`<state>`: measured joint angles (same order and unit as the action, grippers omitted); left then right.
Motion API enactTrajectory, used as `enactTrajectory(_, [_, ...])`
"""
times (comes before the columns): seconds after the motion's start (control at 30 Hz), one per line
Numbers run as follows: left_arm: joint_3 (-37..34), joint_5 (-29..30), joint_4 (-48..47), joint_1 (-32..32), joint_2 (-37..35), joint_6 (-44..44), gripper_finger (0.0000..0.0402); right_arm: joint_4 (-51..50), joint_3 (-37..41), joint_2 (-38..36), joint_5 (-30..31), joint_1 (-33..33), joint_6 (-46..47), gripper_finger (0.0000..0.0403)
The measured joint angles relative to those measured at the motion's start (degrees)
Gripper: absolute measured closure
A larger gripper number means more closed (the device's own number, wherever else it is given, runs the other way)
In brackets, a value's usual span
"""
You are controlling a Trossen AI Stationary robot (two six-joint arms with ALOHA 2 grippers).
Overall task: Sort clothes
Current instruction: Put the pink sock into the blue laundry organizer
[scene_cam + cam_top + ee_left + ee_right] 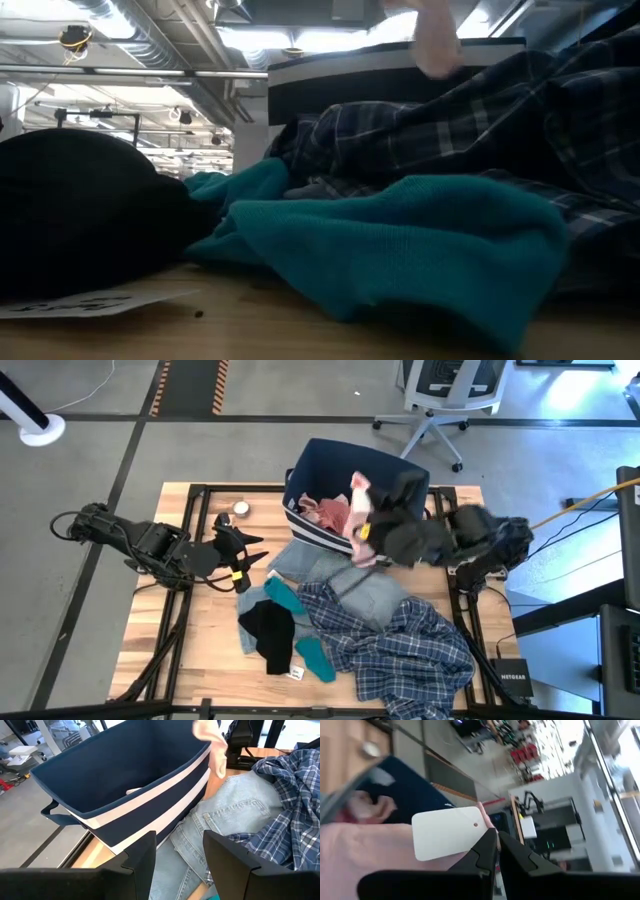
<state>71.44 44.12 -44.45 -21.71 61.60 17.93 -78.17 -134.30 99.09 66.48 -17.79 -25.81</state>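
- Wooden slatted counter [200, 650] – it carries the unsorted pile: blue-white plaid shirt [400, 645], light blue denim [330, 575], teal pieces [283, 596], a black piece [268, 630].
- Navy fabric bin with white stripes [330, 470] – already holding pink items.
- Right gripper [362, 532] pinches a pale pink garment [358, 500] over the bin, apparently to drop it.
- Left gripper [250, 553] waits open beside the denim.

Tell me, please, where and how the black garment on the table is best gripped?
The black garment lies bunched in a mound, partly on the denim, clear of the plaid shirt, with teal pieces beside it. I would come straight down with the left pincer, open and nearest, and pinch the raised fold at its upper end; a bunched fold likely gives the fingers more cloth than a flat edge.
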Motion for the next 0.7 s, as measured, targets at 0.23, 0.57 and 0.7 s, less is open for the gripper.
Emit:
enactTrajectory(0.23, [0.0,0.0,0.0,0.0,0.0,0.0,0.0244,8.7,0.0,-3.4,0.0,8.1,-4.8,0.0375])
enactTrajectory(0.57, [0.0,0.0,0.0,0.0,0.0,-0.4,0.0244,14.9,0.0,-3.4,-1.4,14.9,-10.6,0.0374])
enactTrajectory(0.7, [0.0,0.0,0.0,0.0,0.0,-0.5,0.0244,14.5,0.0,-3.2,-4.1,15.4,-7.4,0.0374])
